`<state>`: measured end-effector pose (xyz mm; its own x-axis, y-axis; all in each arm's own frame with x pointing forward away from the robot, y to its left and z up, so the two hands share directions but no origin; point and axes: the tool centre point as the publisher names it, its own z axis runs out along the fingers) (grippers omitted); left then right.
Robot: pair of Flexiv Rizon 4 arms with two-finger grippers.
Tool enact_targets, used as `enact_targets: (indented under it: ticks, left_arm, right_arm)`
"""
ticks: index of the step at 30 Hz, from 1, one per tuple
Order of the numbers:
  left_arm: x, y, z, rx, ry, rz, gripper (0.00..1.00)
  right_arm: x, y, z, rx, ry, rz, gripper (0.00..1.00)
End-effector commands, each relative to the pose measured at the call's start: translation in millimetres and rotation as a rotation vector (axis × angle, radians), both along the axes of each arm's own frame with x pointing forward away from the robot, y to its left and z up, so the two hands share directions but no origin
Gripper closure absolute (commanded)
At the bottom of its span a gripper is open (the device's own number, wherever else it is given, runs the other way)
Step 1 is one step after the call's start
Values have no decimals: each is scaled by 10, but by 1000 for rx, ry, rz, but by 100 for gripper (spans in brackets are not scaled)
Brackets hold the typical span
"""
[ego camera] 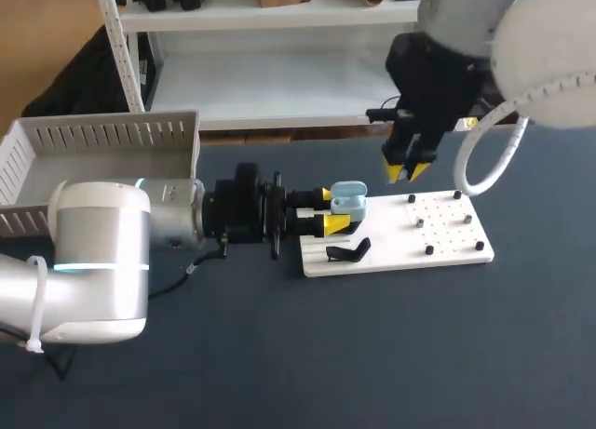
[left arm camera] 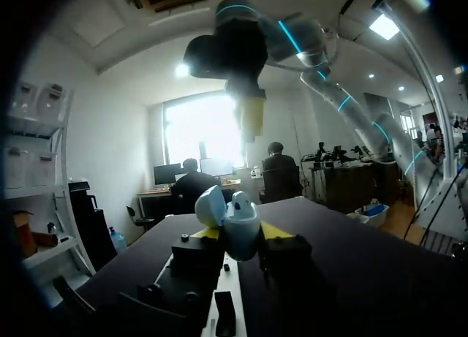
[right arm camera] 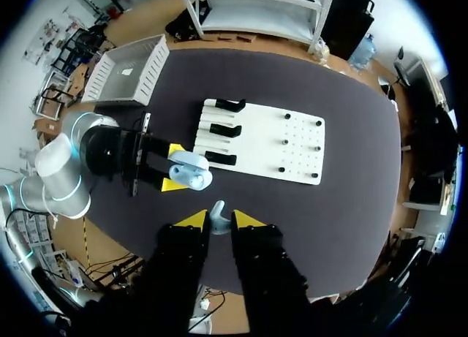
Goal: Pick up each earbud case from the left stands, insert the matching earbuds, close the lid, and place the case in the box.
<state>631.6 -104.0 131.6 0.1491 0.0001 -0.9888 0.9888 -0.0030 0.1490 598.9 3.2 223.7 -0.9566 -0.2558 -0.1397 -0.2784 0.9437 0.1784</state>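
Bud insertion: earbud case (ego camera: 347,200) held open, bud not yet in.
Case sits lid up, clamped from both sides by the left gripper (ego camera: 331,209), over the left edge of the white board (ego camera: 447,238), near the black stands (ego camera: 346,252) and well apart from the box (ego camera: 102,131). Our call: hold L steady w/ the cavity up, centre R over the matching socket, lower straight, and let go only once seated. The right gripper (ego camera: 407,172) hangs above the board, its tips nearly together, pinching the small earbud (right arm camera: 218,216).
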Motion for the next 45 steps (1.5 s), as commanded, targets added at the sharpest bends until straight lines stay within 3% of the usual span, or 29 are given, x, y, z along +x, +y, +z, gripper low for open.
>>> enact_targets:
  ticks: [1, 15, 20, 25, 42, 43, 45]
  left_arm:
    - [-12, -1, -5, -3, -2, 5, 100]
    - [-12, -1, -5, -3, -2, 5, 100]
    - [-12, -1, -5, -3, -2, 5, 100]
    - [-12, -1, -5, -3, -2, 5, 100]
    - [-12, -1, -5, -3, -2, 5, 100]
    - [-12, -1, -5, -3, -2, 5, 100]
    - [-12, -1, -5, -3, -2, 5, 100]
  right_arm:
    - [4, 81, -40, 2, 6, 8, 100]
    - [4, 81, -40, 2, 6, 8, 100]
    - [-48, 162, 87, -9, -15, 0, 100]
    - [-44, 322, 126, -71, 24, -55, 100]
    - [-37, 343, 131, -70, 31, -59, 100]
    - [-39, 618, -60, -91, 17, -50, 100]
    - [-39, 623, -63, -91, 17, -50, 100]
